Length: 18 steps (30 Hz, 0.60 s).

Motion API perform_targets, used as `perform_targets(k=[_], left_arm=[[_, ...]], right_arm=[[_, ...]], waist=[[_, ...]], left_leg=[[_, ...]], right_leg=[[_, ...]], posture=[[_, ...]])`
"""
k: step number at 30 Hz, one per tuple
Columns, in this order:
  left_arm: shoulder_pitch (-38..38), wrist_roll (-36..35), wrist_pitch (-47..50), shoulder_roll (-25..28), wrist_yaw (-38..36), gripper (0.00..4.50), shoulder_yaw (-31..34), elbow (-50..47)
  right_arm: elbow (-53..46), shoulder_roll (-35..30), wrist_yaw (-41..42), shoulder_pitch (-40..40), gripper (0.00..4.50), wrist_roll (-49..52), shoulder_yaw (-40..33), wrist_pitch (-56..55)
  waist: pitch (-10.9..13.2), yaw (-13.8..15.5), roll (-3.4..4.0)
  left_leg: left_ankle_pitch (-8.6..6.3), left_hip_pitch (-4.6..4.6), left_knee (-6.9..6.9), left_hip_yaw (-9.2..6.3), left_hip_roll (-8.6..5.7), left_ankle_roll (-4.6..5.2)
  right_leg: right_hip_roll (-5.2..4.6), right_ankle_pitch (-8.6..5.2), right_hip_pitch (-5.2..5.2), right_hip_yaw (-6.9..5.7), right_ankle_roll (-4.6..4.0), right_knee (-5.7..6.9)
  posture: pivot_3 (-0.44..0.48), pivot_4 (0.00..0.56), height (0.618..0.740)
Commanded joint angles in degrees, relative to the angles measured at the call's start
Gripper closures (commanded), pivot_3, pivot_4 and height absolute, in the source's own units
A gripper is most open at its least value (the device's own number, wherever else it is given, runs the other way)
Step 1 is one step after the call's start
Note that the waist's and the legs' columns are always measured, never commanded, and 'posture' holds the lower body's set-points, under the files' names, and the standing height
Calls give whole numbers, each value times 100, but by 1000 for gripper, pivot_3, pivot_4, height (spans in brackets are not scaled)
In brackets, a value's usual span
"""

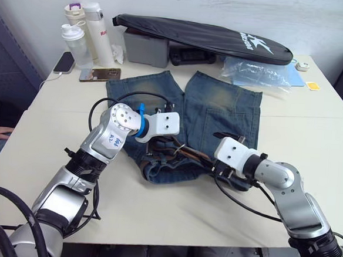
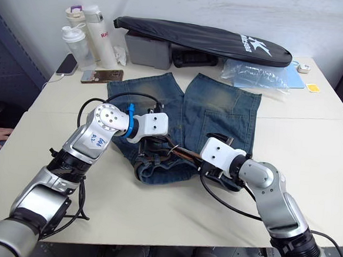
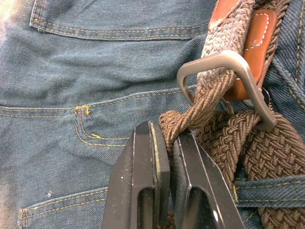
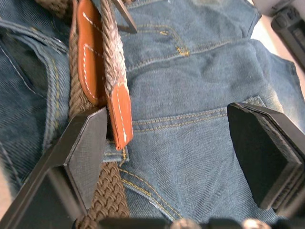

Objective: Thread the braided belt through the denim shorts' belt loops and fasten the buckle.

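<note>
Left wrist view: the left gripper is clamped on the braided belt beside the buckle; right wrist view: the right gripper spreads wide over the denim shorts.

My two head eyes look forward and down over the pale table, both taking in the faded blue denim shorts mid-table. My left wrist camera sits very close above the shorts, along my left gripper, facing the brown braided belt and silver metal buckle. My right wrist camera, close too, shares that belt and denim.
</note>
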Motion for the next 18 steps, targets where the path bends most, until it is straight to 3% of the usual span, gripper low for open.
perform_targets(k=[1,4,11,14,18], left_arm=[[-60,-131,15,26,56,4500,110,-187],[-65,-152,20,14,72,4500,122,-177],[-102,-444,133,-73,73,4500,278,-191],[-67,-738,362,-33,-106,4500,422,-321],[-127,-1382,1221,148,-469,2886,872,-424]], right_arm=[[27,33,-46,-99,328,-136,164,-175],[18,105,-43,-136,1048,-150,252,-228],[54,98,46,-111,4361,-166,368,-309],[126,46,66,-140,4453,-188,340,-341],[167,-27,117,-174,4500,-173,258,-386]], waist=[[0,-1,0],[0,-3,0],[0,2,0],[0,-2,0],[0,-11,0]], left_leg=[[0,0,0,0,0,0],[0,0,0,0,0,0],[0,-1,2,-1,0,0],[0,0,1,-1,0,0],[0,0,1,-2,1,0]], right_leg=[[0,0,0,0,0,0],[0,0,0,0,0,0],[-1,0,1,0,0,0],[0,0,0,0,0,0],[0,0,-1,0,0,1]], posture=[[0,150,740],[0,150,740],[0,150,740],[0,150,740],[0,150,740]])
